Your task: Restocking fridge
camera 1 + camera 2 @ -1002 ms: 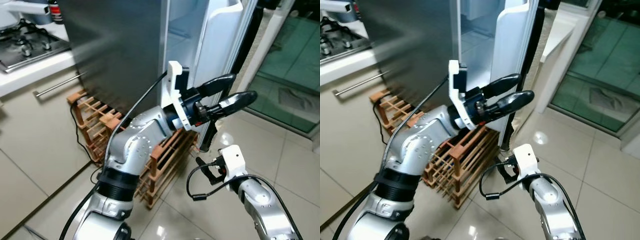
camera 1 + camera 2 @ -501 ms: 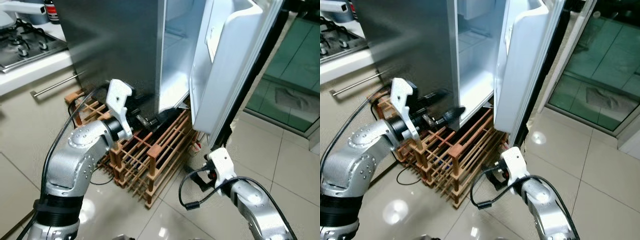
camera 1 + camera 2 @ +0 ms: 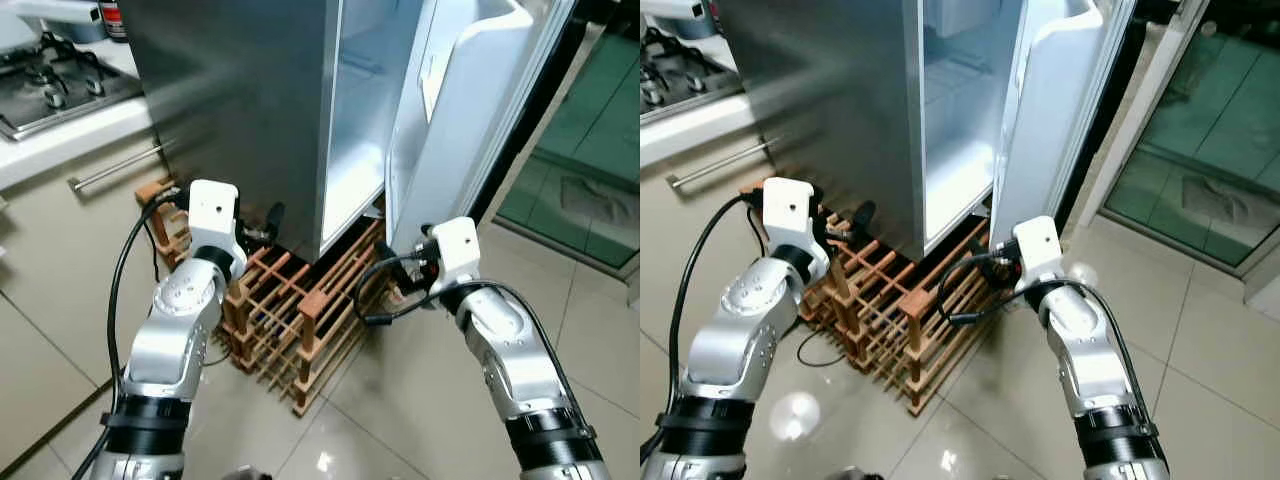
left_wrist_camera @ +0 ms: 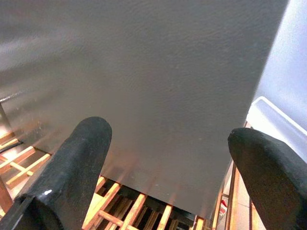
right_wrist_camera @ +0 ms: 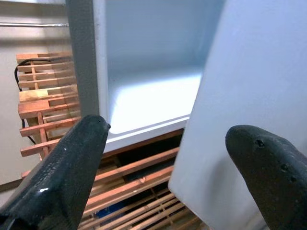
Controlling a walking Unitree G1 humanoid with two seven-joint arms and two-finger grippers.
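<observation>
The fridge (image 3: 240, 90) stands with its steel side toward me and its white door (image 3: 470, 120) swung open, showing a bare white interior (image 3: 355, 130). My left gripper (image 4: 168, 133) is open, low down and close to the steel side, just above the wooden rack (image 3: 300, 310). My right gripper (image 5: 168, 134) is open too, at the foot of the door opening, pointing at the interior's bottom ledge (image 5: 144, 110) and the door's inner face (image 5: 249, 86). Nothing is held between either pair of fingers.
A wooden lattice rack sits on the tiled floor (image 3: 400, 420) under and in front of the fridge. A gas hob (image 3: 50, 85) and a cabinet with a bar handle (image 3: 115, 168) are at my left. A glass door (image 3: 590, 150) lies to the right. Black cables loop off both wrists.
My left arm has dropped from in front of the door down to the rack beside the steel side. My right arm has risen toward the fridge's bottom edge. The door stands wider open.
</observation>
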